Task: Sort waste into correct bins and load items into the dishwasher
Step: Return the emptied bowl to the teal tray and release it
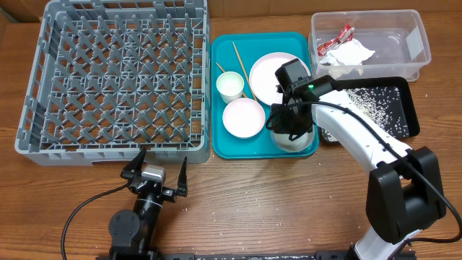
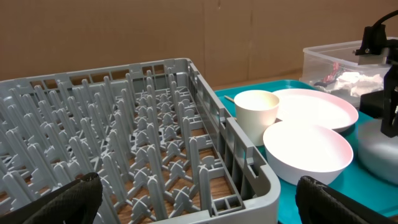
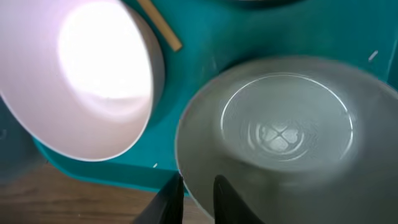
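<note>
Although the grey dish rack (image 1: 115, 150) holds nothing yet, we judge the waste sorting largely done. The red-and-white wrapper (image 1: 339, 37) and napkin (image 1: 355, 54) lie in the clear tub (image 1: 420, 50), and rice (image 1: 372, 101) is scattered across the black tray (image 1: 406, 94). The plate (image 1: 266, 66), cup (image 1: 230, 85), upright bowl (image 1: 243, 117) and chopsticks (image 1: 240, 61) sit on the teal tray (image 1: 220, 144). At that tray's near right corner an upright grey bowl (image 3: 286, 130) shows its inside. The right gripper (image 3: 196, 196) hangs over its near edge, jaws a sliver apart with the rim between them; we cannot tell whether they pinch it. The left gripper (image 1: 160, 166) hovers over the bench just before the rack, jaws spread wide, holding nothing. Loading appears to be the step in hand. Next, the grey bowl needs a firm rim grip, a lift clear of the tray lip, then a carry left to the pegs.
</note>
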